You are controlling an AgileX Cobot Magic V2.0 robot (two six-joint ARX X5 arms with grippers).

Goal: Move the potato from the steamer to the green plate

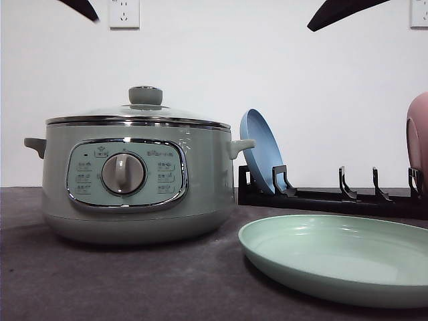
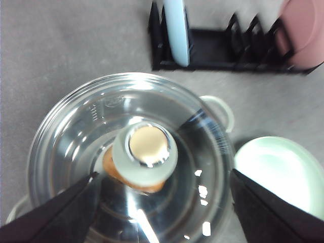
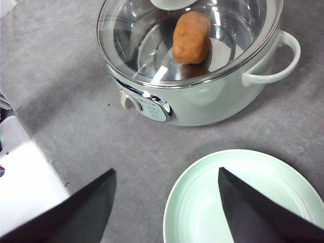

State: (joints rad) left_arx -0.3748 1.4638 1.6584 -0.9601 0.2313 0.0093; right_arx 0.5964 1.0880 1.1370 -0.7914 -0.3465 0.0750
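The pale-green steamer [image 1: 127, 180] stands at the table's left with its glass lid [image 1: 140, 114] on. Through the glass I see the orange-brown potato [image 3: 191, 37] lying inside; in the left wrist view the lid knob [image 2: 145, 154] partly covers the potato [image 2: 112, 169]. My left gripper [image 2: 164, 173] hangs open above the lid, one finger on each side of the knob and apart from it. The green plate [image 1: 341, 257] lies bare to the right of the steamer. My right gripper [image 3: 166, 170] is open and holds nothing, above the table between the steamer [image 3: 197, 76] and the green plate [image 3: 243, 197].
A black dish rack [image 1: 334, 197] stands behind the green plate. A blue plate [image 1: 259, 150] stands upright at its left end and a pink dish [image 1: 418, 140] at its right. A white surface [image 3: 20, 172] borders the grey table.
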